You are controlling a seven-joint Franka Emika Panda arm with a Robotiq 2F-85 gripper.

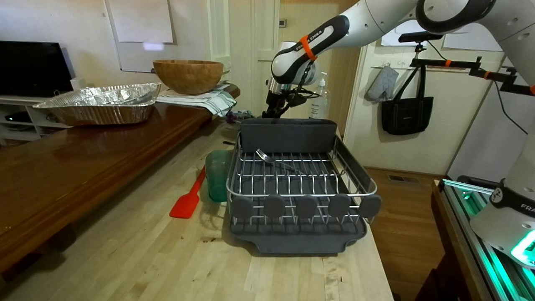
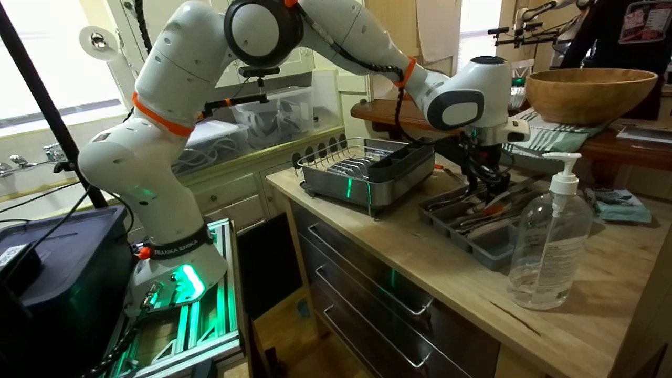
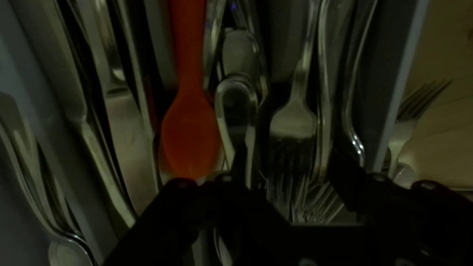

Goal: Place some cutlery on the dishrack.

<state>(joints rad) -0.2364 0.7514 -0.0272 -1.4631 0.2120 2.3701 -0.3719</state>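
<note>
The dark grey dishrack [image 1: 299, 243] with its wire grid stands on the counter and also shows in an exterior view [image 2: 344, 191]. A fork [image 1: 267, 159] lies tilted on its wires. A grey cutlery tray [image 2: 457, 239] beside it holds mixed cutlery. My gripper [image 2: 488, 194] points down into this tray; in an exterior view its fingertips are hidden behind the rack. In the dark wrist view, my gripper [image 3: 290, 162] is open, its fingers on either side of a silver fork [image 3: 293, 123] and other forks. An orange spoon [image 3: 190, 136] lies left of the fingers.
A green cup [image 1: 218, 177] and a red spatula [image 1: 186, 205] lie beside the rack. A clear pump bottle [image 2: 548, 252] stands close to the tray. A fork [image 3: 406, 122] lies outside the tray wall. A wooden bowl [image 2: 588, 97] and foil tray [image 1: 104, 113] stand on the raised table.
</note>
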